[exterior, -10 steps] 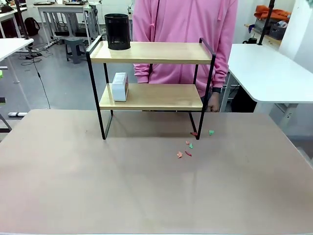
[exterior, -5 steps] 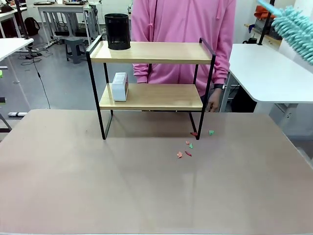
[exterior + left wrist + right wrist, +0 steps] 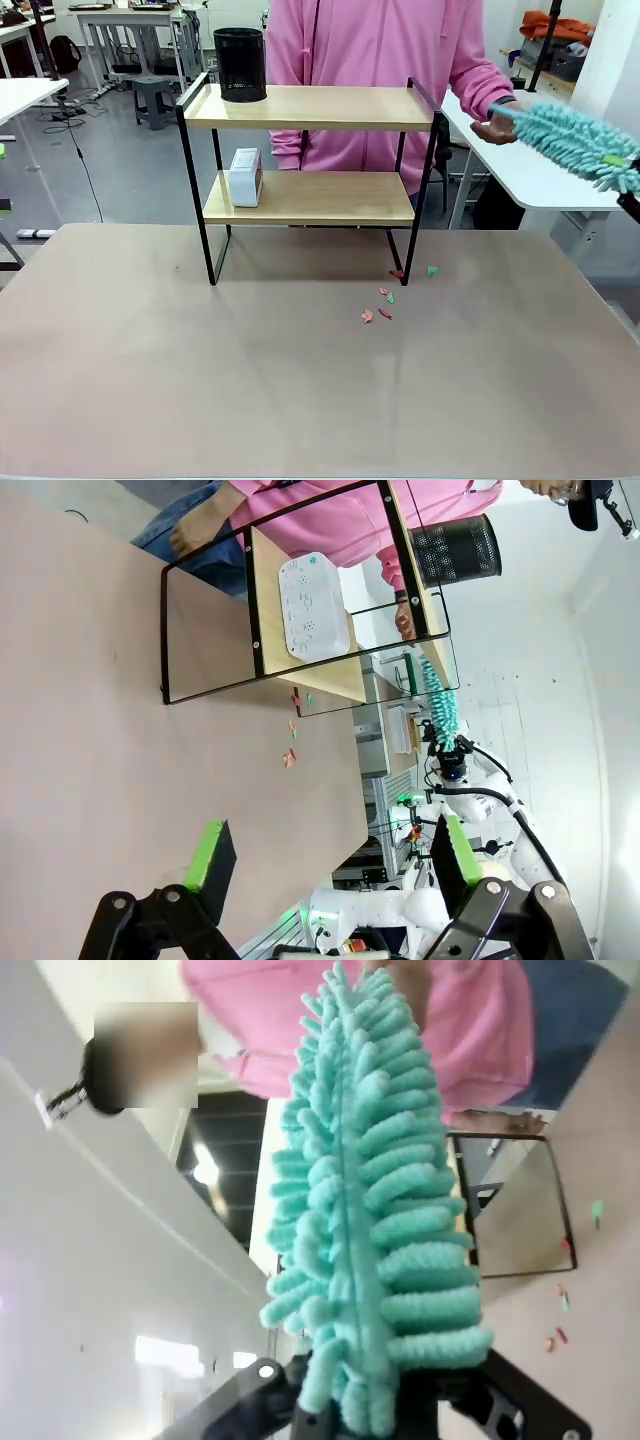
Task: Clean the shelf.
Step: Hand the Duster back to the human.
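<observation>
Right claw (image 3: 370, 1415) is clamped shut on the base of a teal duster (image 3: 570, 145), which a second ago was only partly in the front picture and has since swung down from the upper right corner to hang level off the right edge, with the person's hand (image 3: 492, 127) touching its far tip. That suggests the tool is now in the robot's hold and the wiping itself is done. The shelf (image 3: 310, 108) stands at the far middle of the tabletop (image 3: 150, 380), a black mesh bin (image 3: 240, 64) on its top board, a white box (image 3: 245, 177) on the lower one, and paper scraps (image 3: 384, 300) near its right front leg. From the left wrist, the left claw (image 3: 330, 855) shows its jaws spread wide and empty above the tabletop, well apart from the shelf; the right wrist shows the clamp on the duster up close.
</observation>
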Motion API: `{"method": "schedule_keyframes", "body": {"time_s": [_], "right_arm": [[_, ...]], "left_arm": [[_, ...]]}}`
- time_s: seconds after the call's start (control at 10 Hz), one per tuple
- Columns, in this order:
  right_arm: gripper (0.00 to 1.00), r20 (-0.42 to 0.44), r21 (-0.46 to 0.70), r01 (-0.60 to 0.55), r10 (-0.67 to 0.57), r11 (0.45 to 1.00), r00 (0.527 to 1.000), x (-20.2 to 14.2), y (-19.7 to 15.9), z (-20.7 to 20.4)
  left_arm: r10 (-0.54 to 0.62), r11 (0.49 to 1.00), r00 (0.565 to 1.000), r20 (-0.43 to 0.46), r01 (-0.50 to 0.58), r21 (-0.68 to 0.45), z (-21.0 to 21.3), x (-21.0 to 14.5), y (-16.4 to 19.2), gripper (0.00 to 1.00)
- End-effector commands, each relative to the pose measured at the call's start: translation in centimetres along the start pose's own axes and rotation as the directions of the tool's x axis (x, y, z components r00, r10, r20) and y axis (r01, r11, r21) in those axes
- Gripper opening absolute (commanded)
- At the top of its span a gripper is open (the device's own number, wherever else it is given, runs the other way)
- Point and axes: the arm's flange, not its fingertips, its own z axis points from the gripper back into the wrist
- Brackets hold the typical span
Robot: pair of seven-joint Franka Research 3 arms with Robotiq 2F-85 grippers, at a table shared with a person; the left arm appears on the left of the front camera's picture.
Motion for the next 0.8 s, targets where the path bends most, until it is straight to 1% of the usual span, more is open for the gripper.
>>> {"method": "schedule_keyframes", "body": {"time_s": [0.0, 0.1, 0.2, 0.3, 0.7], "right_arm": [[0.0, 0.038, -0.026, 0.107, -0.106, 0.994, 0.994, -0.1, 1.0, -0.2], [0.0, 0.033, -0.023, 0.099, -0.098, 0.995, 0.995, -0.2, 1.1, 0.0], [0.0, 0.051, -0.038, 0.092, -0.09, 0.995, 0.995, -0.1, 1.0, 0.1], [0.0, 0.028, -0.032, 0.079, -0.079, 0.996, 0.997, 0.2, -0.3, 0.0], [0.0, 0.028, -0.032, 0.079, -0.079, 0.996, 0.997, 0.2, -0.3, 0.0]], "left_arm": [[-0.004, 1.0, 1.0, -0.01, 0.004, -0.009, 0.4, 0.0, -0.2, 1.0], [-0.004, 1.0, 1.0, -0.01, 0.004, -0.009, 0.4, 0.0, -0.2, 1.0], [-0.004, 1.0, 1.0, -0.01, 0.004, -0.009, 0.4, 0.0, -0.2, 1.0], [-0.004, 1.0, 1.0, -0.01, 0.004, -0.009, 0.4, 0.0, -0.2, 1.0], [-0.004, 1.0, 1.0, -0.01, 0.004, -0.009, 0.4, 0.0, -0.2, 1.0]]}}
